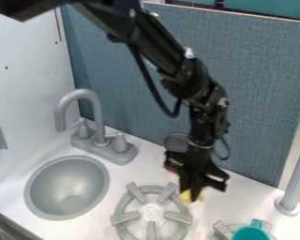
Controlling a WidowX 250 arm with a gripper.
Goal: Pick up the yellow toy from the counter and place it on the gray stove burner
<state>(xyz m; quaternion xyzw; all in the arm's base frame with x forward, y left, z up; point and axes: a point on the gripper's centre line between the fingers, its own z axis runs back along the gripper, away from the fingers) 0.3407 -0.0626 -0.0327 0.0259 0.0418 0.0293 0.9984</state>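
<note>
Gripper (193, 194) low over white counter (224, 202), just beside a grey burner (124, 218); cannot tell whether open or closed. At its tip, apparently touching, a small yellow thing (185, 197). At left in view, round sink (68, 187) and grey faucet (97, 119). At lower right, teal cup (250, 233) over another burner (222, 229).

On the surface (240, 200), a faucet (103, 148) stood behind the sink (68, 187). A burner (151, 213) lay right of the sink; farther right, a cup (250, 233) stood on another burner (222, 229), before a post (297, 180). The tool (192, 192) and a small object (186, 197) were between the burners, farther back.
</note>
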